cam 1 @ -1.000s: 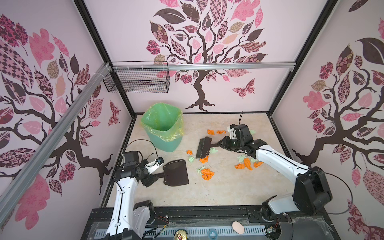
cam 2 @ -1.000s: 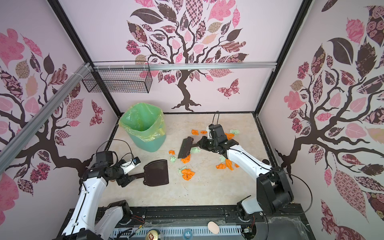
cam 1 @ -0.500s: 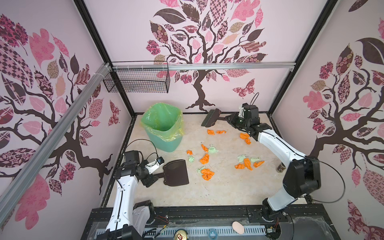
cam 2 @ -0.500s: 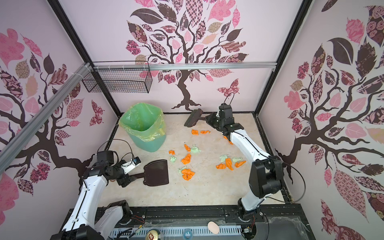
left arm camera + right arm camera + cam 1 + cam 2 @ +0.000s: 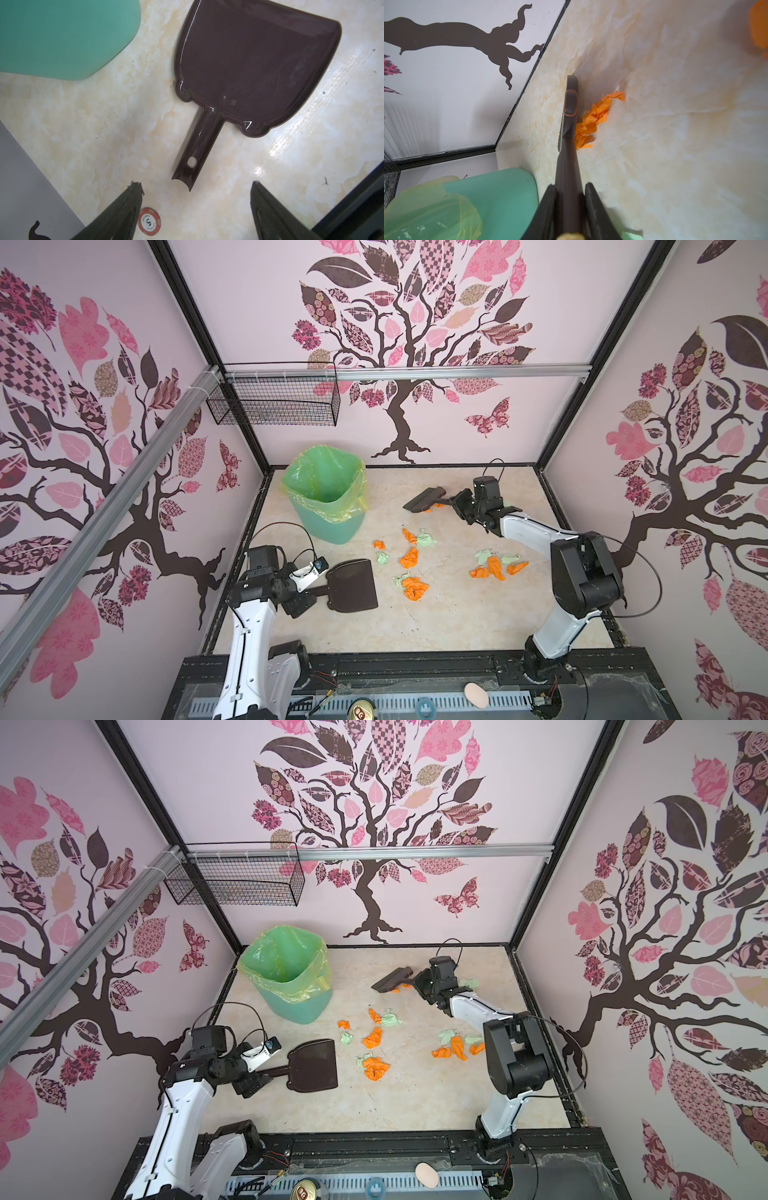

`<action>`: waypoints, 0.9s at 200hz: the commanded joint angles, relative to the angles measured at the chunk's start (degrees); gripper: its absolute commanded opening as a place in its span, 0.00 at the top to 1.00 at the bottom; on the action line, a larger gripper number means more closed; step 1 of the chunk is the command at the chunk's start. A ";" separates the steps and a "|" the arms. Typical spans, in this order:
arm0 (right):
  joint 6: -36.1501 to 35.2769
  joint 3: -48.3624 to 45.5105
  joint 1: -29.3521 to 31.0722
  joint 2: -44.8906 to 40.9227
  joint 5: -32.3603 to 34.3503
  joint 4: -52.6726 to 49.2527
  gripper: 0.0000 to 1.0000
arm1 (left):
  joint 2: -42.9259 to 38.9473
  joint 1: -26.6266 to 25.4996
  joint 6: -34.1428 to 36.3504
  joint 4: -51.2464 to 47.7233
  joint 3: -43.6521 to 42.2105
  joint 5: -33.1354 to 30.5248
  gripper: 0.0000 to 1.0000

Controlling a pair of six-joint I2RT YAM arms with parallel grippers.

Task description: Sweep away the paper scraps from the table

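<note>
Your right claw (image 5: 570,199) is clamped tight on the brush (image 5: 570,104) handle, at the far side of the table (image 5: 436,622), right of the bin (image 5: 328,506). Brush head sits low over the surface; can't tell if the bristles touch. One orange scrap (image 5: 593,118) lies against the head's side. A mint scrap (image 5: 471,982) sits just beside that wrist in a top view. Main scraps (image 5: 411,558) are a loose orange-and-mint group mid-table, between brush and pan (image 5: 353,585). A second cluster (image 5: 496,566) lies nearer your right arm.

Your left claw (image 5: 195,184) is spread wide, gripping nothing. Pan handle end lies just ahead of the fingertips, not between them. Pan is flat on the table, mouth toward the mid-table group, on the near side of the bin. A chip (image 5: 149,221) lies on the table next to one left finger.
</note>
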 commanded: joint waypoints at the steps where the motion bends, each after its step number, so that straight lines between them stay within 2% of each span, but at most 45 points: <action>1: -2.69 -5.48 -0.04 -7.38 0.63 -3.50 1.00 | 1.35 0.30 -0.23 0.50 -0.74 1.16 0.16; 33: -3.88 -14.88 -0.13 -17.14 -1.94 -4.70 1.00 | 2.39 0.30 -0.34 1.12 -0.51 1.59 0.16; 59: -4.85 -16.37 -0.13 -25.40 -4.96 -5.18 1.00 | 2.38 0.30 0.13 2.39 -1.39 1.40 0.16; 76: -10.61 -8.73 -0.05 -27.39 -6.38 -11.87 1.00 | 2.66 0.30 1.26 2.59 -1.44 -0.17 0.16; 102: -27.37 11.34 0.05 -23.92 -7.81 -29.38 1.00 | 3.85 1.88 5.47 1.14 0.30 -2.80 0.17; 116: -37.33 22.48 0.06 -20.32 -4.84 -39.71 1.00 | 5.74 4.95 8.69 -0.86 2.51 -1.38 0.16; 132: -46.26 30.72 0.13 -17.19 1.42 -47.72 1.00 | 9.45 8.41 11.27 -2.45 4.61 -0.46 0.15; 153: -52.37 34.80 0.11 -15.54 11.59 -51.46 1.00 | 13.43 12.11 14.80 -2.79 5.22 0.82 0.13; 180: -58.21 38.81 0.05 -11.35 20.91 -55.29 1.00 | 15.23 12.65 17.49 -0.02 2.99 1.61 0.11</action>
